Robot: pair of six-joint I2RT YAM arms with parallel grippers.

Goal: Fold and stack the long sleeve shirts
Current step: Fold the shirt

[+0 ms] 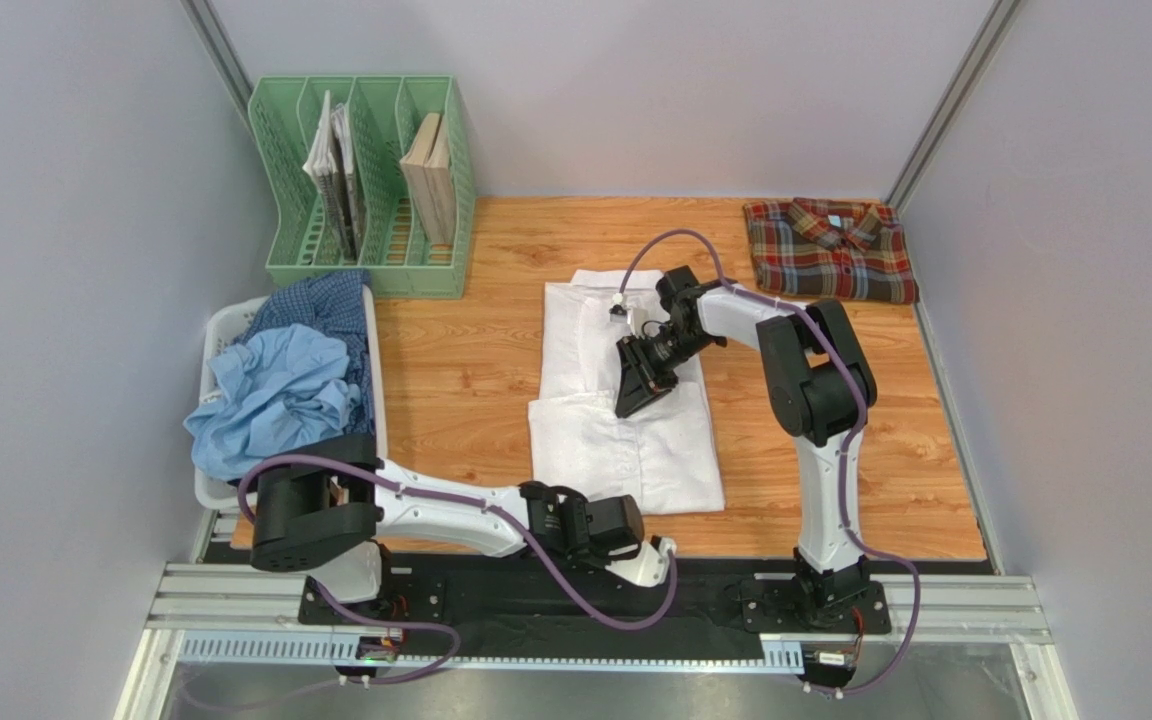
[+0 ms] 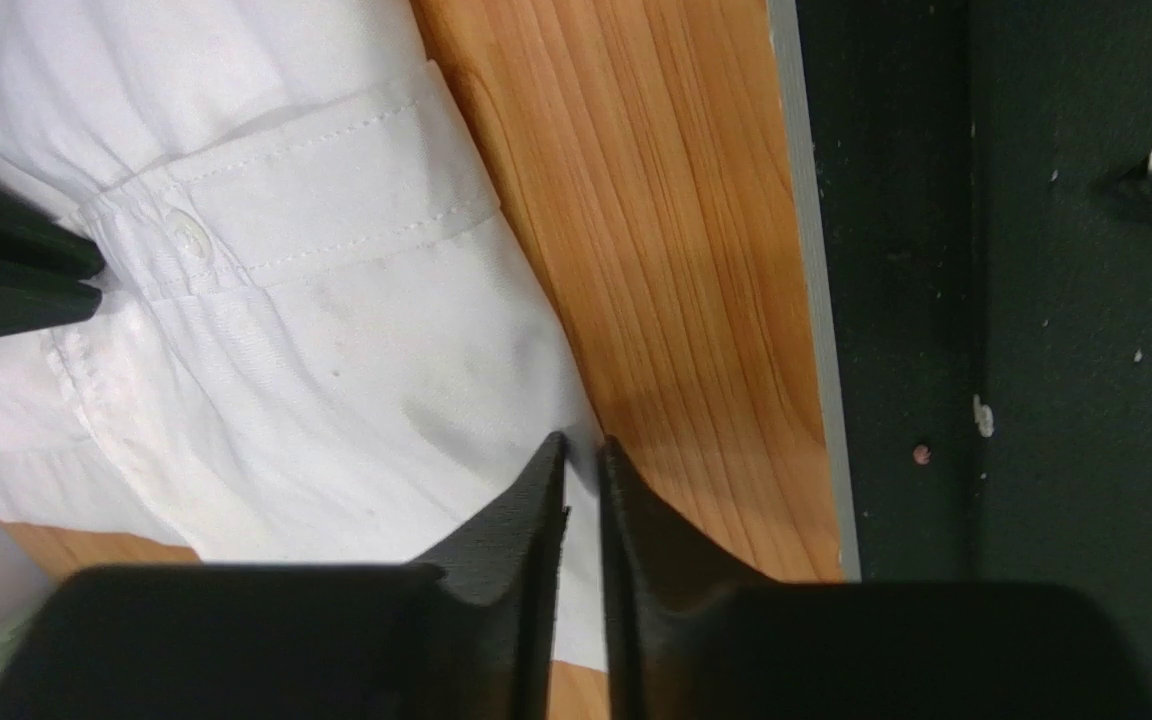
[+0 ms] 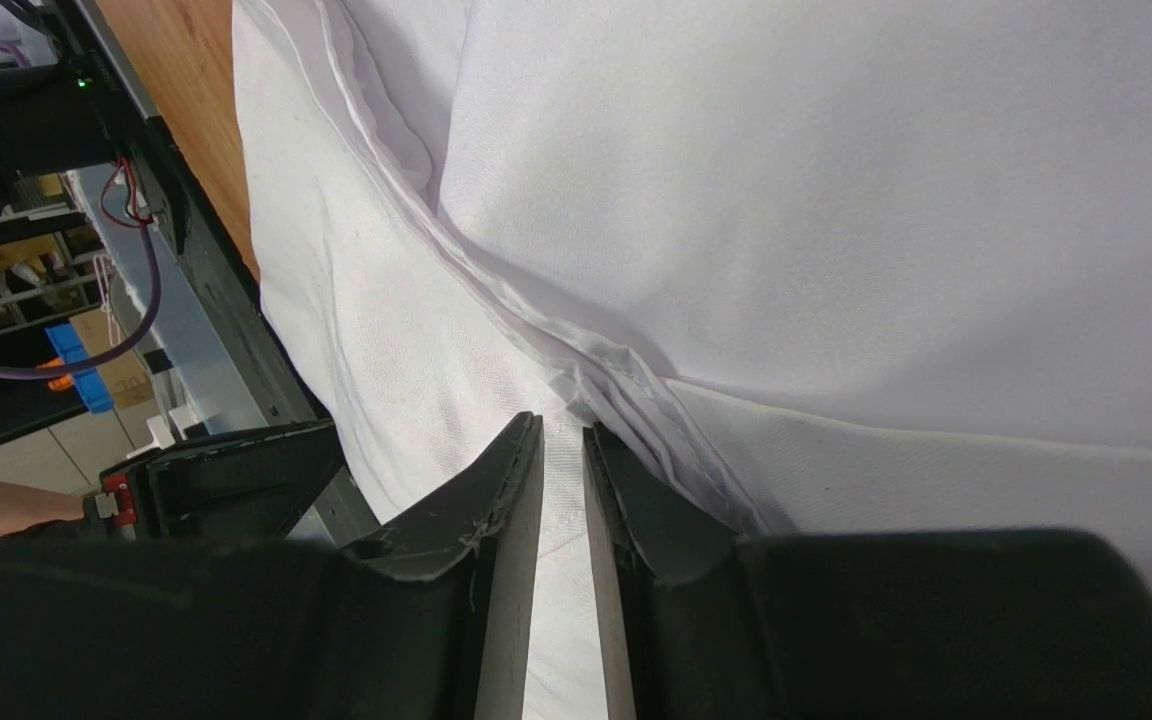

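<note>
A plain white long sleeve shirt [image 1: 620, 450] lies partly folded in the middle of the wooden table. My right gripper [image 1: 635, 402] tilts down onto its middle. In the right wrist view its jaws [image 3: 563, 425] are slightly open at a ridge of white cloth [image 3: 838, 195]. My left gripper [image 1: 663, 564] is low at the table's near edge. Its tips [image 2: 579, 446] pinch the white shirt's [image 2: 312, 345] near hem beside a corner. A buttoned cuff [image 2: 282, 195] lies further in. A folded plaid shirt [image 1: 830, 251] rests at the back right.
A white basket [image 1: 225, 327] at the left holds a crumpled light blue shirt [image 1: 274, 393] and a dark blue checked one [image 1: 330, 300]. A green file rack [image 1: 364, 188] with books stands at the back left. The black rail [image 2: 1018, 375] runs along the near edge.
</note>
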